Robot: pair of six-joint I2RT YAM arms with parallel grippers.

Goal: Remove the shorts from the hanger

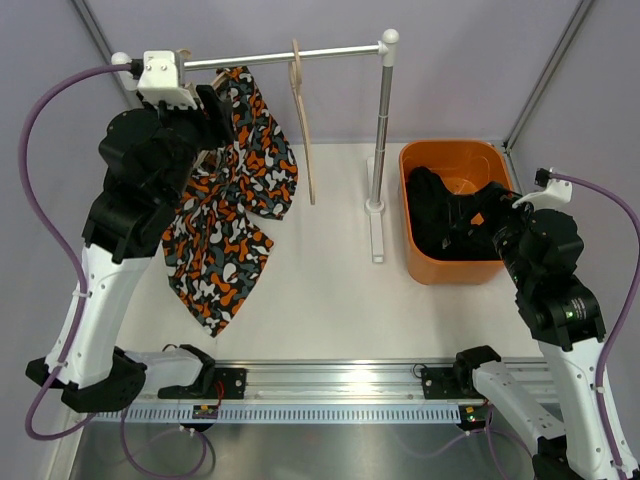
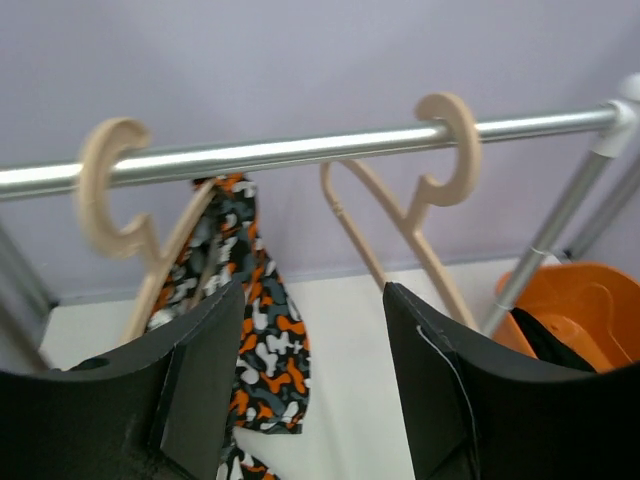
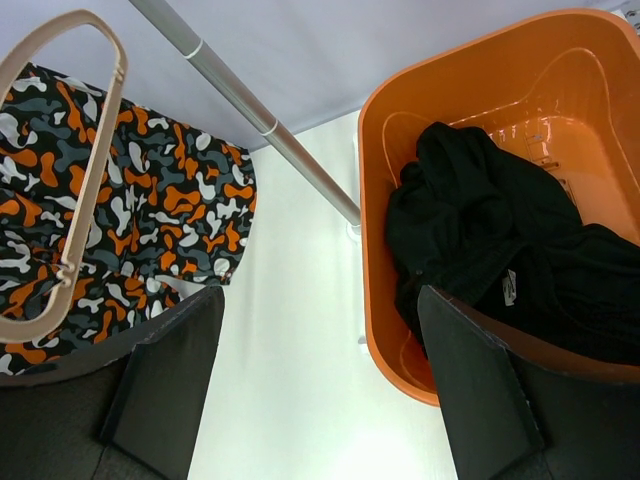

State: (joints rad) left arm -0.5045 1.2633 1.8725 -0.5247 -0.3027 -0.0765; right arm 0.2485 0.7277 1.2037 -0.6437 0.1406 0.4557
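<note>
- L gripper [image 2: 312,300]: up at the shiny metal rail [image 1: 330,52], black jaws apart, nothing btwn them. Released, gripping nothing.
- Beige curved hanger [image 2: 90,195] (plastic or wood, can't tell), leftmost on the rail, just ahead of those jaws. Blotchy orange-black-grey-white cloth shorts [image 1: 230,200] are still on it, draping down toward the white table [image 1: 330,290]. Whether the hem touches the table we can't tell.
- Step in hand, as we judge it: get this pair off the hanger.
- To do it well we'd drop lower & close on a thick fold of cloth just under the hanger, not on the hanger itself.
- Then we'd pull slowly along the hanger's arm & off its end, so the hook doesn't ride off the rail. Cloth looks floppy, so pinch plenty.
- Second beige hanger [image 2: 468,140], mid-rail: bare. We'd keep clear of it during the pull.
- Orange plastic tub [image 3: 590,90], on the R of the table past the rail's post: holds the plain black cloth shorts [image 3: 480,220], bunched in a heap. Nothing else seen in it, & it prob. has room for the 2nd pair.
- R gripper [image 3: 322,300]: hovers above the tub, jaws wide, empty. Released too.
</note>
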